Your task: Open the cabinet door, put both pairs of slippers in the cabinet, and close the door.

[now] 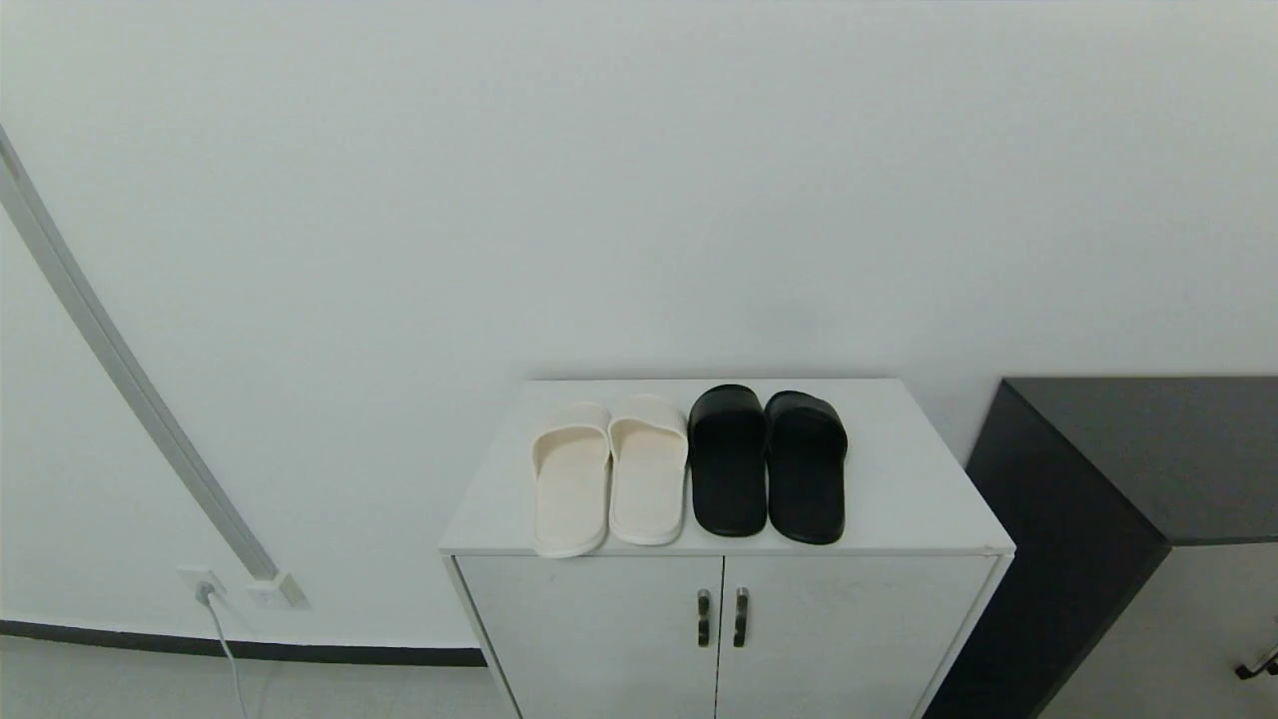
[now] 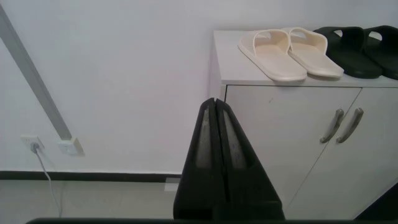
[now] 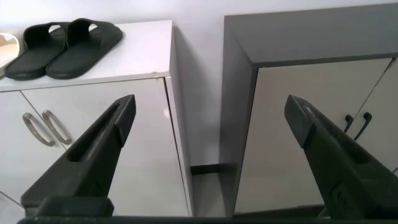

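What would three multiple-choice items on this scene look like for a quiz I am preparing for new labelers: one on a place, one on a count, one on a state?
1. Where do the cream slippers and black slippers lie?
A. on the floor
B. on top of the white cabinet
C. inside the cabinet

2. How many handles does the white cabinet carry?
A. one
B. two
C. four

3. The white cabinet's doors are:
A. both shut
B. one ajar
C. both wide open

Answers:
1 B: all four slippers rest in a row on the cabinet's top.
2 B: one handle sits on each door, side by side at the middle seam.
3 A: both doors lie flush with the front, and no gap shows the inside.
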You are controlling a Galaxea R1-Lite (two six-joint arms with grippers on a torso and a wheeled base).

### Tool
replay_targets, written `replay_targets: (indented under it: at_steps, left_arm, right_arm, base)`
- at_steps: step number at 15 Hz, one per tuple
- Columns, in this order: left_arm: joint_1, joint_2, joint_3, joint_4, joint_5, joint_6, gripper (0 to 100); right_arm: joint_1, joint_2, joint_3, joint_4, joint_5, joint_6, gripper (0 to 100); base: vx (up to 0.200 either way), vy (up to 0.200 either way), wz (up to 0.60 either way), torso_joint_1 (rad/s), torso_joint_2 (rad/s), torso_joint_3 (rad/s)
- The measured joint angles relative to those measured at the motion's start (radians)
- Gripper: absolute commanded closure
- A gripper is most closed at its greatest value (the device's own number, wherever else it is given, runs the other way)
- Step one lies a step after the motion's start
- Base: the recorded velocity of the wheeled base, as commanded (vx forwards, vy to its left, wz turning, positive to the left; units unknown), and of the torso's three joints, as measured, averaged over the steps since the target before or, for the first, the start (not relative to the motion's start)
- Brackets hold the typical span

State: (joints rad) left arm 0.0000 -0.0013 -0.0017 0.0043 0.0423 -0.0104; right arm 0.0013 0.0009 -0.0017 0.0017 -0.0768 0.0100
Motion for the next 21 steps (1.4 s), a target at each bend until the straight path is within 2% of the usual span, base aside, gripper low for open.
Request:
replay_targets:
  at_steps: [5,8,11,16,21]
  left_arm:
    - [0.000,0.000,0.000,0.000,0.000,0.000,100]
    - [0.000,0.000,0.000,0.000,0.003,0.001,100]
    - [0.000,0.000,0.000,0.000,0.000,0.000,100]
    - [0.000,0.000,0.000,0.000,-0.001,0.001,100]
    - [0.000,0.000,0.000,0.000,-0.001,0.001,100]
  right_arm:
    - [0.000,0.000,-0.001,-0.013,0.000,0.004,0]
    - [0.021,0.054,-0.131,-0.026,-0.003,0.103,0]
    - [0.091,0.267,-0.214,-0.025,0.002,0.140,0]
    - [0.284,0.712,-0.273,-0.216,-0.003,0.155,0]
    - [0.600,1.139,-0.459,-0.403,-0.187,0.267,0]
  base:
    - [0.000,0.000,0.00,0.000,0.00,0.000]
    - [0.000,0.000,0.00,0.000,0.00,0.000]
    - [0.000,0.000,0.00,0.000,0.00,0.000]
    - [0.000,0.000,0.00,0.000,0.00,0.000]
    - [0.000,0.000,0.00,0.000,0.00,0.000]
